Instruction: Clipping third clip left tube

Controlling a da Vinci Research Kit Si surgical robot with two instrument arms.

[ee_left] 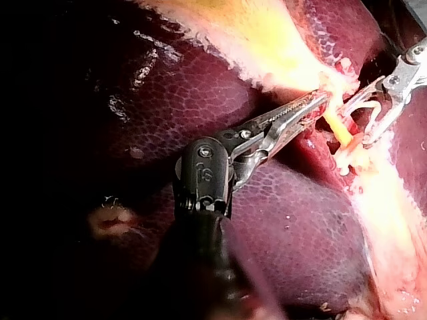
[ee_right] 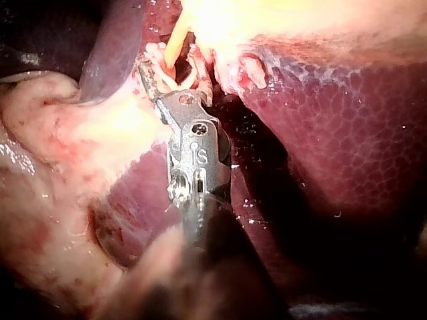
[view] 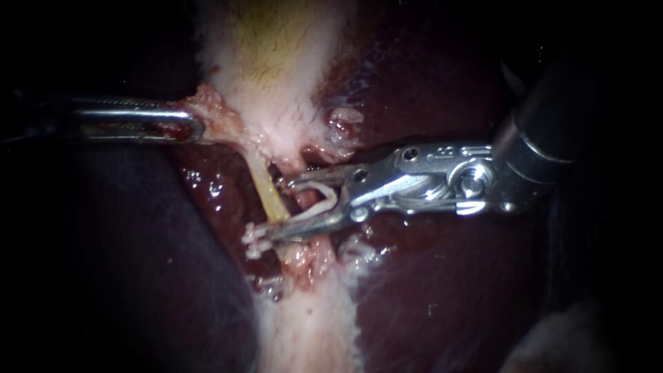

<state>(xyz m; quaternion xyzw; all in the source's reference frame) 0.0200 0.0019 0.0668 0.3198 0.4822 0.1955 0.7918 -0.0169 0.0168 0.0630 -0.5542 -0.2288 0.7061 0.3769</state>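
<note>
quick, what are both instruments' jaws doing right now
Left instrument: shut on tissue.
Right instrument: jaws stand apart, holding a clip between them.

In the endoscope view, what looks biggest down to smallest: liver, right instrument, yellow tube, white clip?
1. liver
2. right instrument
3. yellow tube and white clip: both tiny and about alike, so I won't rank them.

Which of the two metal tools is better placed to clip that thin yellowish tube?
Right. The right instrument holds a clip between its jaws at the tube; the left instrument is occupied, jaws shut on tissue away from it.
</note>
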